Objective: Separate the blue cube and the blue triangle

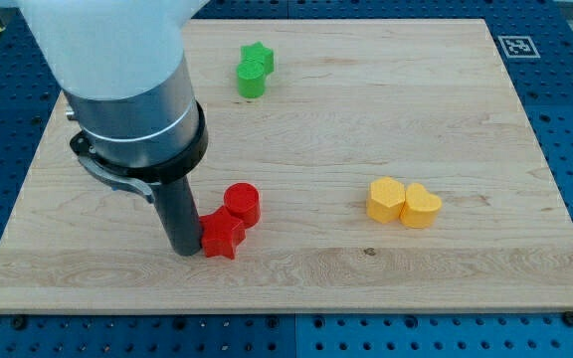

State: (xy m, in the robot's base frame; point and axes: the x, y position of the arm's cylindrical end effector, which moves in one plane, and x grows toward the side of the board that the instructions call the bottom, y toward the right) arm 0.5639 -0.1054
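No blue cube and no blue triangle show in the camera view; the arm's wide body covers the board's upper left. My tip (180, 251) rests on the board at the lower left. It touches the left side of a red star (223, 237). A red cylinder (243, 203) sits against the star's upper right.
A green star (259, 60) touches a second green block (251, 83) near the view's top. A yellow block (386, 199) and a yellow heart (422, 207) touch each other at the right. The wooden board (466, 278) lies on a blue perforated table.
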